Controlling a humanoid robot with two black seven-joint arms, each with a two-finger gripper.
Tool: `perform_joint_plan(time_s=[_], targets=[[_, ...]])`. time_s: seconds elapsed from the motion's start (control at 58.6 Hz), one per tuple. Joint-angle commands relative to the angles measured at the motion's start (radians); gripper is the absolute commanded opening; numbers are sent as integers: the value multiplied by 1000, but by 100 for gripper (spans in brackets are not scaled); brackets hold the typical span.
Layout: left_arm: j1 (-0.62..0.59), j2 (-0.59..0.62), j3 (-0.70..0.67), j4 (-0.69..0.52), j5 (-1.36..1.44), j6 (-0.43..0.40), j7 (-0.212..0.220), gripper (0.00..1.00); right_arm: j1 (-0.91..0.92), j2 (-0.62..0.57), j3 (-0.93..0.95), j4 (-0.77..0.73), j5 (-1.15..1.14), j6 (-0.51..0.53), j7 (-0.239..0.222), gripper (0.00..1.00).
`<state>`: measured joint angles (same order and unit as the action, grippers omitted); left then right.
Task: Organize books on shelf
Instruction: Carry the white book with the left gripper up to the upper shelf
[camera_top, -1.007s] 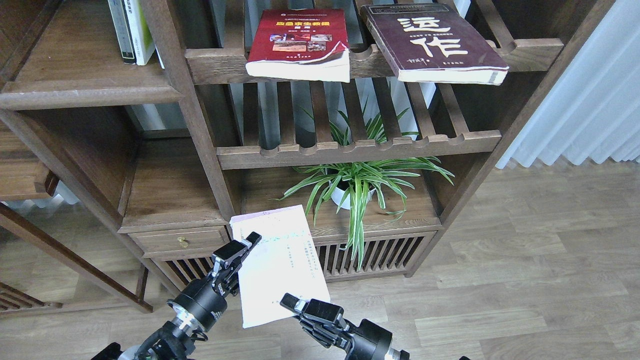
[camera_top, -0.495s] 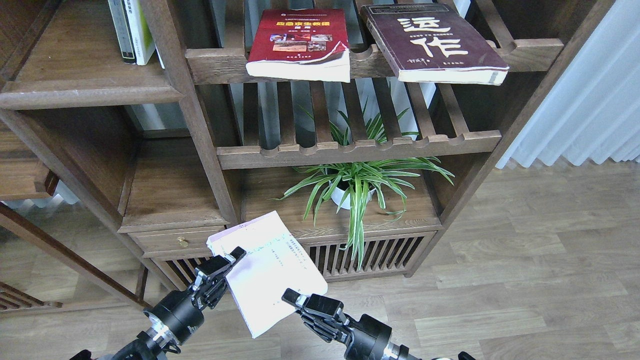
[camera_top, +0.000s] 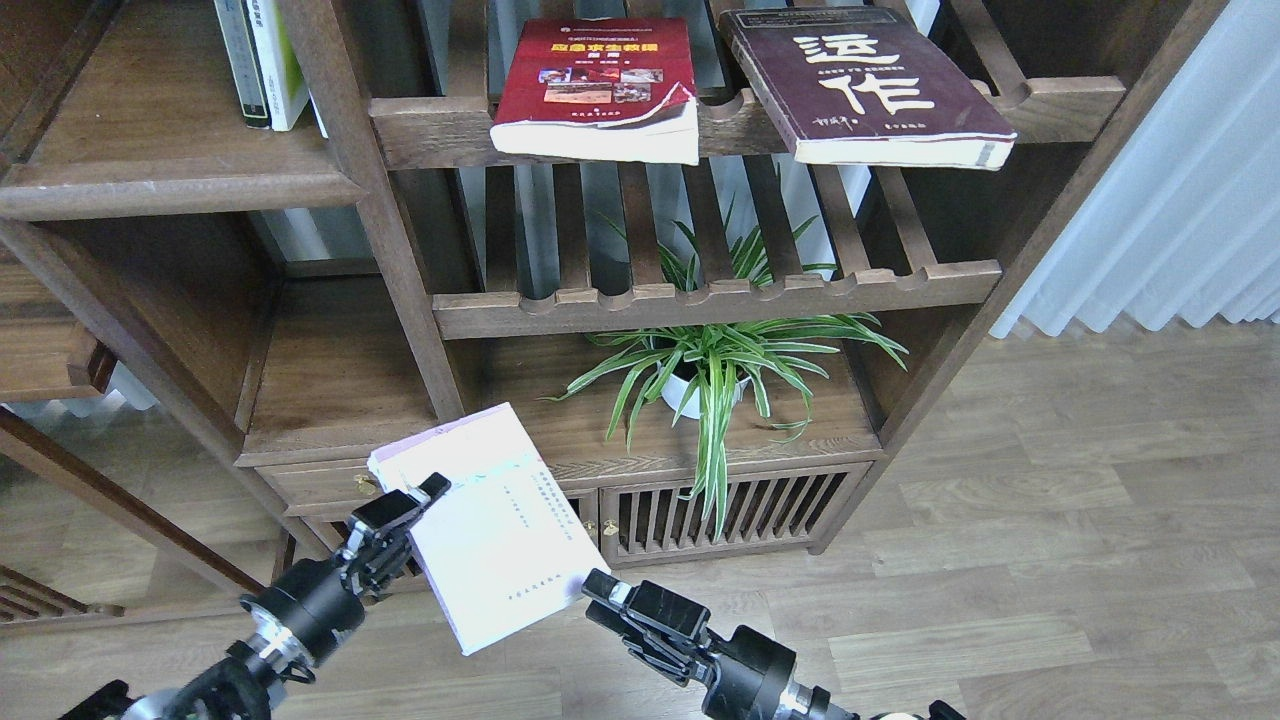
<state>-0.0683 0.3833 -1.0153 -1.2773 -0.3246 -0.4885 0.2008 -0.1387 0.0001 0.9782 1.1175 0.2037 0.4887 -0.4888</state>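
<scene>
My left gripper is shut on the left edge of the pale lilac-white book and holds it tilted in front of the low cabinet. My right gripper sits at the book's lower right corner; I cannot tell whether it touches or how its fingers stand. The red book and the dark-maroon book lie flat on the top slatted rack, overhanging its front rail. The solid plank shelf is at the upper left, with a yellow-green book standing upright on it beside a dark-spined one.
A potted spider plant stands on the cabinet top under a second slatted rack. The low cabinet has slatted doors and a small drawer. A bookcase upright divides the left bays from the racks. A white curtain hangs at right.
My left gripper has carried the pale book left and turned it further counter-clockwise. My right gripper has shifted slightly right, from the book's bottom edge to its lower right corner.
</scene>
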Motion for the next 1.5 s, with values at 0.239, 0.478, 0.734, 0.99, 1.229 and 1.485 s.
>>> perform_joint_plan(time_s=[0.239, 0.478, 0.734, 0.99, 1.229, 1.485], targets=[[-68, 144, -197, -103, 1, 0, 2, 0, -2, 0, -1, -25, -4, 0, 0, 94], [-211, 265, -272, -97, -11, 0, -8, 0, -4, 0, 0, -56, -6, 0, 0, 94], [-337, 408, -379, -70, 6, 0, 29, 0, -6, 0, 0, -61, -4, 0, 0, 94], [-512, 480, -384, 35, 159, 0, 163, 1, 2, 0, -1, -70, -4, 0, 0, 95], [-702, 447, -371, 213, 410, 0, 183, 2, 4, 0, 0, -70, -3, 0, 0, 95], [-938, 364, -281, 299, 550, 0, 196, 2, 4, 0, 0, -70, -3, 0, 0, 95]])
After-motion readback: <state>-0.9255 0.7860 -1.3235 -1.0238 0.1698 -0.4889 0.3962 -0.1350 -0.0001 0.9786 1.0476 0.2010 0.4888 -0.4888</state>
